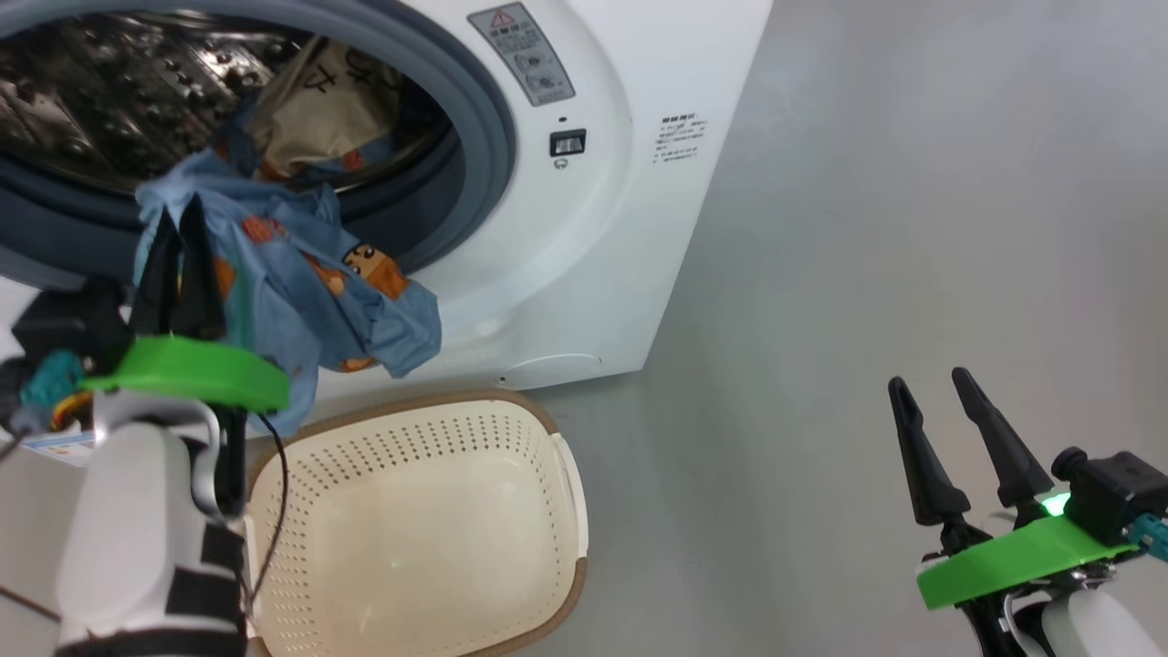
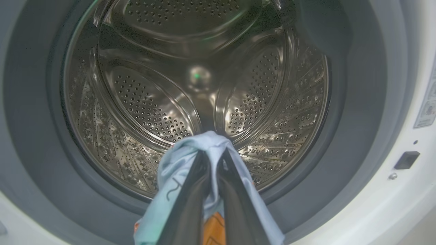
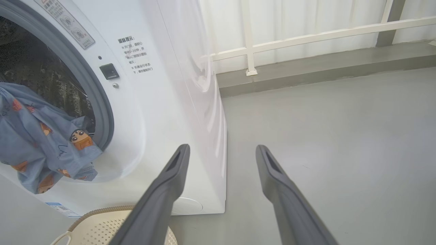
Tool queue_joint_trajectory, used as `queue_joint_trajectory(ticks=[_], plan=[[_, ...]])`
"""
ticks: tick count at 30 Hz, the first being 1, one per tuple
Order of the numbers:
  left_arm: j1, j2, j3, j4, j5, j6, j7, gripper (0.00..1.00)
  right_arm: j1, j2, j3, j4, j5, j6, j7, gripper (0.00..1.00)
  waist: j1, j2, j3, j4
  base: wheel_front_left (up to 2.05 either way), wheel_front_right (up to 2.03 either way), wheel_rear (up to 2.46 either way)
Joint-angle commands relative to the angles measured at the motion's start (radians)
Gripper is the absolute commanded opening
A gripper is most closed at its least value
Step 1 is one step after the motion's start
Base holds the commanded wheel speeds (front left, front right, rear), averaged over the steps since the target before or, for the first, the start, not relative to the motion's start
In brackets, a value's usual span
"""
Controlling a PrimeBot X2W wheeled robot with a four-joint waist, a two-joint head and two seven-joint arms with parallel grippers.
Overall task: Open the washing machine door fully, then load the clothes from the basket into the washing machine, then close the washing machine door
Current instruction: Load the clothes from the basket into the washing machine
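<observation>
The big white washing machine (image 1: 593, 274) stands with its round mouth open, a grey rubber ring (image 1: 493, 137) round it. To its right the grey floor (image 1: 912, 228) is wide, with lots of room. The basket (image 1: 411, 447) sits on the floor just in front of the machine, below the mouth. The clothes (image 1: 274, 228) are at the mouth: a blue piece (image 1: 365, 310) with little bears hangs over the ring's bottom edge and down the white front, above the basket's rim. A cream cloth (image 1: 319, 109) with black marks lies behind it in the drum (image 1: 91, 82). The left gripper (image 1: 180, 214) is clamped tight on the blue piece, right at the mouth. The right gripper (image 1: 929, 379) hangs over the floor, well apart from the machine, its fingers spread wide. The left wrist view looks deep into the shiny steel drum with its small holes. The right wrist view shows the machine's side and a white rail (image 3: 248, 34) by the far wall.
</observation>
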Motion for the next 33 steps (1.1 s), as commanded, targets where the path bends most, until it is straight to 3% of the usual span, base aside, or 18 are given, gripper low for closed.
queue_joint_trajectory(ticks=[1, 19, 28, 33], plan=[[-0.058, 0.043, 0.025, 0.019, 0.014, 0.011, -0.006, 0.00, -0.030, -0.013, 0.019, -0.028, -0.008, 0.005, -0.008, 1.00, -0.0001, -0.0001, 0.017, -0.011, 0.00, 0.00, 0.00], [-0.463, 0.122, -0.020, 0.493, 0.074, 0.061, -0.006, 0.00, -0.109, 0.019, 0.054, -0.030, 0.001, 0.005, -0.008, 1.00, -0.0001, -0.0001, 0.150, -0.081, 0.00, 0.00, 0.00], [-0.606, 0.154, -0.053, 0.608, 0.098, 0.078, -0.006, 0.00, -0.144, 0.035, 0.074, -0.031, 0.005, 0.005, -0.008, 1.00, -0.0001, -0.0001, 0.207, -0.123, 0.00, 0.00, 0.00], [-0.661, 0.178, -0.062, 0.596, 0.105, 0.095, -0.006, 0.00, -0.163, 0.044, 0.087, -0.033, 0.007, 0.005, -0.008, 1.00, -0.0001, -0.0001, 0.237, -0.148, 0.00, 0.00, 0.00]])
